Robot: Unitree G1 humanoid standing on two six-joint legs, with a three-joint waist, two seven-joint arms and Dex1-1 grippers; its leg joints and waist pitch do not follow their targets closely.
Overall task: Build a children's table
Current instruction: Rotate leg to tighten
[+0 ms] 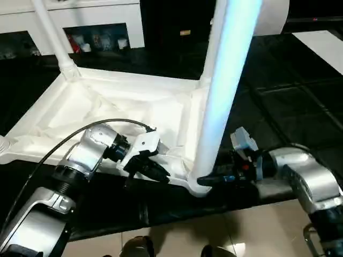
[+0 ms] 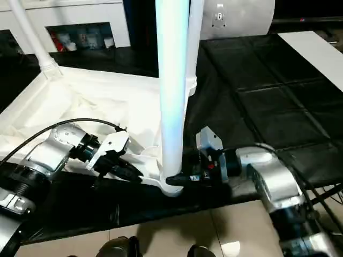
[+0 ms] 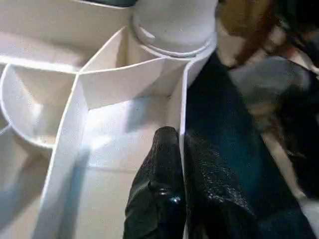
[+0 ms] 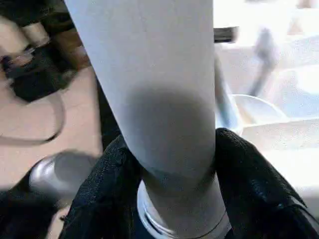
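The white tabletop [image 1: 107, 107] lies upside down on a black surface, ribbed underside up. Three white legs stand in its corner sockets: a near-right leg [image 1: 225, 80], one behind it [image 1: 213, 37], and a far-left leg [image 1: 53, 37]. My left gripper [image 1: 161, 174] is shut on the tabletop's thin near rim [image 3: 183, 89], one finger on each side of the wall. My right gripper [image 1: 206, 182] is shut around the base of the near-right leg [image 4: 159, 99], just above its socket. Its fingers [image 4: 249, 174] press on both sides of the tube.
White cabinets [image 1: 102, 16] with dark openings stand at the back. A large white cylinder [image 1: 273, 16] and a white panel [image 1: 321, 45] are at the back right. Beige floor [image 1: 214, 235] begins at the black surface's near edge. A black cable [image 1: 69, 136] arcs over my left forearm.
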